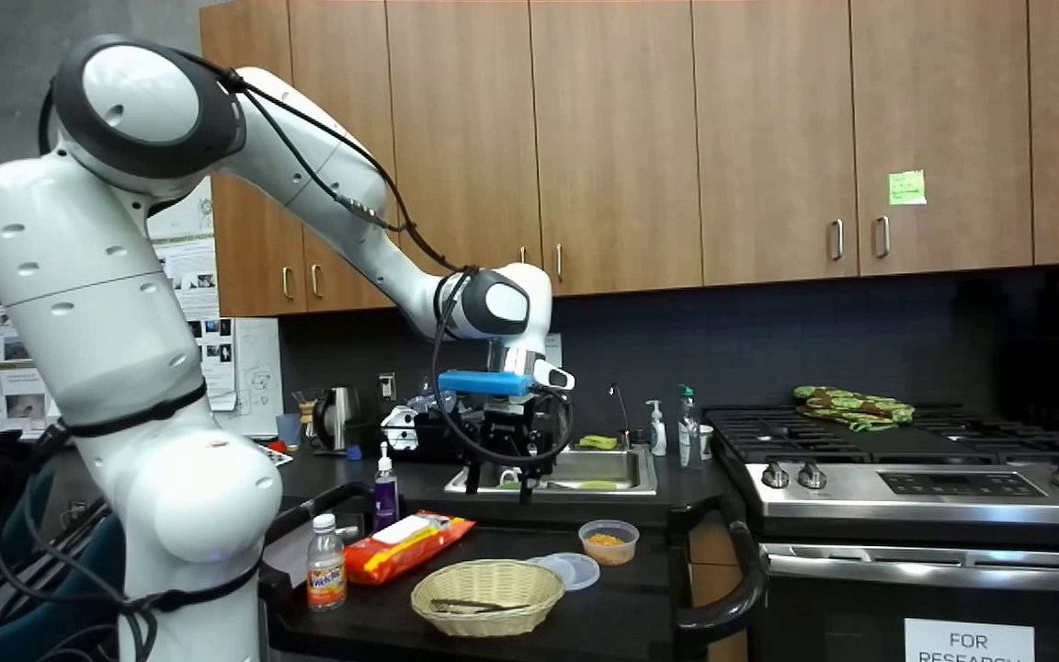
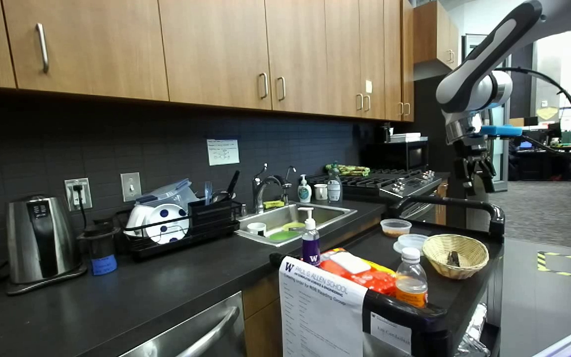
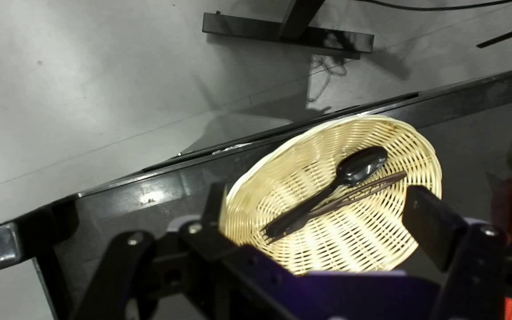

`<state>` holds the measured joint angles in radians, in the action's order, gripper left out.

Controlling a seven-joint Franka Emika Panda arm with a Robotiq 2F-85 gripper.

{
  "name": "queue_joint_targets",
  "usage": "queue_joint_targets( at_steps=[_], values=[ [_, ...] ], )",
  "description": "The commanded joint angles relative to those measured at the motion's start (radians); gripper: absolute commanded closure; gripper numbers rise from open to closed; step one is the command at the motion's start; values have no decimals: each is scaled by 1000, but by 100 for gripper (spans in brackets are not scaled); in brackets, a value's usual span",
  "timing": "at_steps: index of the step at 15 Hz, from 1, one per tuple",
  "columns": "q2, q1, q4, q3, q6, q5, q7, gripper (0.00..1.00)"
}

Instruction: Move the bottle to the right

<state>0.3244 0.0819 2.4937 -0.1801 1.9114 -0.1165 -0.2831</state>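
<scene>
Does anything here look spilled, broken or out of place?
I see no spill or damage. Mildly odd: the patterned cloth lies on the stove, perhaps a poor spot for fabric. On the cart, the small tub stands uncovered, with what look like loose lids beside it. The purple bottle stands upright.

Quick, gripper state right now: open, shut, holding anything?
Gripper: open, jaws spread wide, nothing held; the purple bottle stands apart from it.

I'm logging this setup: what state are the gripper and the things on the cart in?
Gripper: open, holding nothing.
Purple bottle: upright, pump top on.
Orange-labelled bottle: upright, white cap on.
Tub: uncovered, food inside.
Round lids: lying flat.
Wicker basket: upright, black spoon inside.
Red packet: lying down.
</scene>
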Motion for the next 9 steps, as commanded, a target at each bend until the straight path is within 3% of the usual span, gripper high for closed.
queue_joint_targets(
  at_steps=[1,9],
  values=[
    [-1,8,-2,8,-2,3,-2,0],
    [-15,-51,-13,58,33,55,-19,0]
  ],
)
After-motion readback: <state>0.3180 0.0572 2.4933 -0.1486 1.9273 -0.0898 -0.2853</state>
